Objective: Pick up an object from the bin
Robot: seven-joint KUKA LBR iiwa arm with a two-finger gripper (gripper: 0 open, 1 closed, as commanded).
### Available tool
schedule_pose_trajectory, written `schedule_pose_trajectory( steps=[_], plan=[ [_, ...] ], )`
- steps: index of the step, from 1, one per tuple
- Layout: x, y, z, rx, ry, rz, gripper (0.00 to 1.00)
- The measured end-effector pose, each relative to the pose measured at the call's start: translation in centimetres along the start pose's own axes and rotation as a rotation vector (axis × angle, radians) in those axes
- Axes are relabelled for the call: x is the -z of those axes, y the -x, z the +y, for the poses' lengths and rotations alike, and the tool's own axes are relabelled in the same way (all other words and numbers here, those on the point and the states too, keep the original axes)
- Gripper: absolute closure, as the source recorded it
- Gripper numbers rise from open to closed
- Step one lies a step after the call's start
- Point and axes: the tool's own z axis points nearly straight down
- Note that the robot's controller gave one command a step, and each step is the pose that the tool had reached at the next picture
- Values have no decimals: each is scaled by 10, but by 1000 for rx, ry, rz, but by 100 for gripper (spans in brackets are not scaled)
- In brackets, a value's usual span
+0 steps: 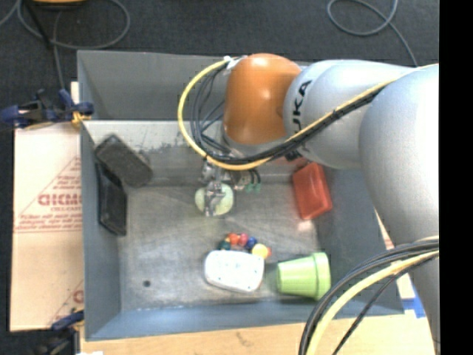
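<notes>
The pincer (214,192) hangs directly over a small pale green ball (215,202) that lies near the middle of the bin (155,242), a little toward the far wall. It appears to touch the ball, or come very close. The wrist and cables hide much of it from above, so I cannot tell how far it is open or whether it has hold of anything.

The ball lies apart from its neighbours. A red block (311,191) is off toward the right wall, and a white toy (234,270) and a green cup (304,275) lie near the front edge.

The ball looks light, smooth and round, so it will probably roll or squirt sideways if pinched off-centre. The best hold would be square across its widest part with gentle pressure. I cannot judge how hard or soft it is.
</notes>
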Motion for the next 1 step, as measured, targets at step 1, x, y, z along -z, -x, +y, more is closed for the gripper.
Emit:
schedule_pose_trajectory(
  steps=[1],
  plan=[
    [5,1,0,-1,0,-3,100]
  ],
)
